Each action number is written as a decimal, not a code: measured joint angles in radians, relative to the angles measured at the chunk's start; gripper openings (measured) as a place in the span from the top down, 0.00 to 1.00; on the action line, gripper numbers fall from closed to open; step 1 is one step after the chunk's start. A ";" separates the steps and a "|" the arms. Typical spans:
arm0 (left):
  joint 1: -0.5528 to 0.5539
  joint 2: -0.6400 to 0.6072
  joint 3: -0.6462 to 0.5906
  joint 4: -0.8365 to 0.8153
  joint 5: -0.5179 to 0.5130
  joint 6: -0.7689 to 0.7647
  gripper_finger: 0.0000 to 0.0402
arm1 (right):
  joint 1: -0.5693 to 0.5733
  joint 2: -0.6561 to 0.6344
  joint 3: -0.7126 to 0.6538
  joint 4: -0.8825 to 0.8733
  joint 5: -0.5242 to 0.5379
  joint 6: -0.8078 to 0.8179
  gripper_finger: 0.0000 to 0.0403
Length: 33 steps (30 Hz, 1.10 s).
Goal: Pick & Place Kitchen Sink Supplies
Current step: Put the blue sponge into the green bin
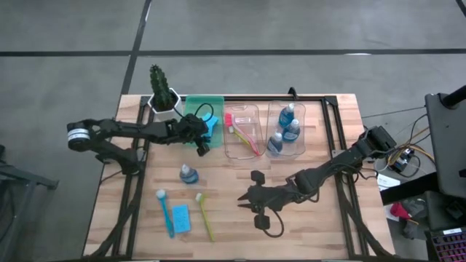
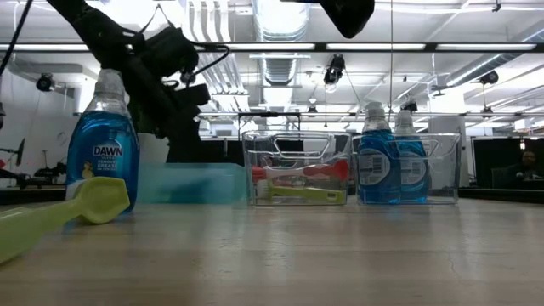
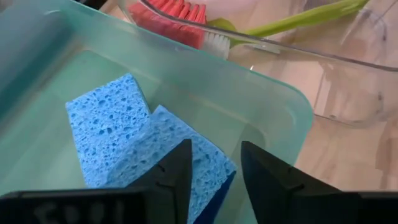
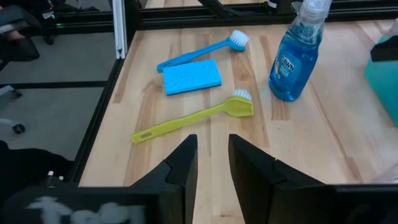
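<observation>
The left gripper [image 3: 211,177] hangs over the green bin [image 1: 196,103], fingers apart and empty, with two blue sponges [image 3: 134,143] lying in the bin below. The right gripper [image 1: 246,201] waits over the open table, fingers parted. Sorted so far, I judge: those sponges, brushes and bottles in the clear bins. Left on the table: one bottle [image 1: 188,173], a blue brush [image 1: 164,209], a sponge [image 1: 180,218], a yellow-green brush [image 1: 204,216].

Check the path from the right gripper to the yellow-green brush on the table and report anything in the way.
Nothing visible blocks it. The right gripper, fingers open, faces the yellow-green brush across bare wood. The blue sponge and the bottle lie beyond or beside that path.
</observation>
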 joint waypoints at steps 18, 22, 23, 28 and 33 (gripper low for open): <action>-0.135 -0.403 0.026 -0.193 0.076 0.032 0.62 | 0.000 0.000 -0.008 0.003 0.001 0.000 0.83; -0.235 -0.471 0.026 -0.262 0.085 0.038 0.62 | 0.000 0.000 -0.008 0.003 0.001 0.000 0.84; -0.265 -0.484 0.027 -0.274 0.084 0.039 0.62 | 0.000 0.000 -0.009 0.003 0.001 0.000 0.84; -0.452 -0.531 0.028 -0.259 0.072 0.044 0.62 | 0.000 0.000 -0.009 0.003 0.001 0.000 0.83; -0.674 -0.540 0.046 -0.255 -0.016 -0.007 0.63 | 0.000 0.000 -0.010 0.003 0.001 -0.003 0.81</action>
